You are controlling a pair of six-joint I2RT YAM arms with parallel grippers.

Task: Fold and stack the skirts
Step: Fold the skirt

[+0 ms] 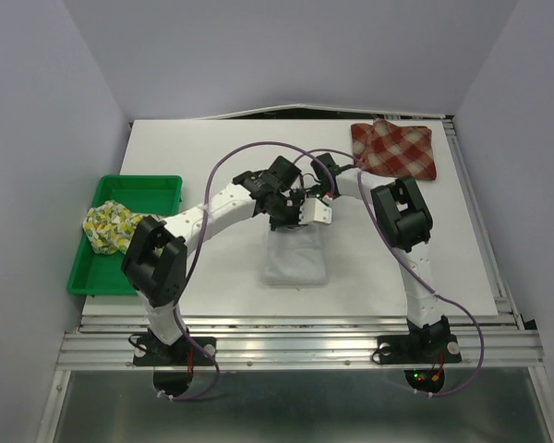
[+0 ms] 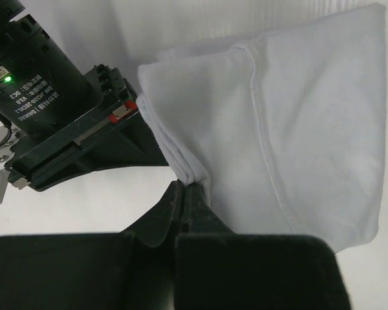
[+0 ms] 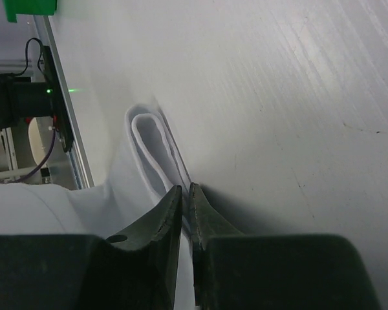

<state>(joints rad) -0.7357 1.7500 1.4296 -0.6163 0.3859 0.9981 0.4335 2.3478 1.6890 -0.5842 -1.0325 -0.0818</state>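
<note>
The plain white skirt lies folded at the table's middle. Both grippers meet at its far edge. My left gripper is shut on a folded corner of the white skirt, the layers pinched at the fingertips. My right gripper is shut too, its jaws nearly touching with the skirt's looped edge caught between them. The red-and-cream plaid skirt lies at the far right corner. The fruit-print skirt sits bunched in the green tray.
The green tray stands at the table's left edge, partly overhanging. A slotted metal rail runs along the near edge by the arm bases. Grey walls close in the left, back and right sides. The right arm's black wrist body is close beside my left fingers.
</note>
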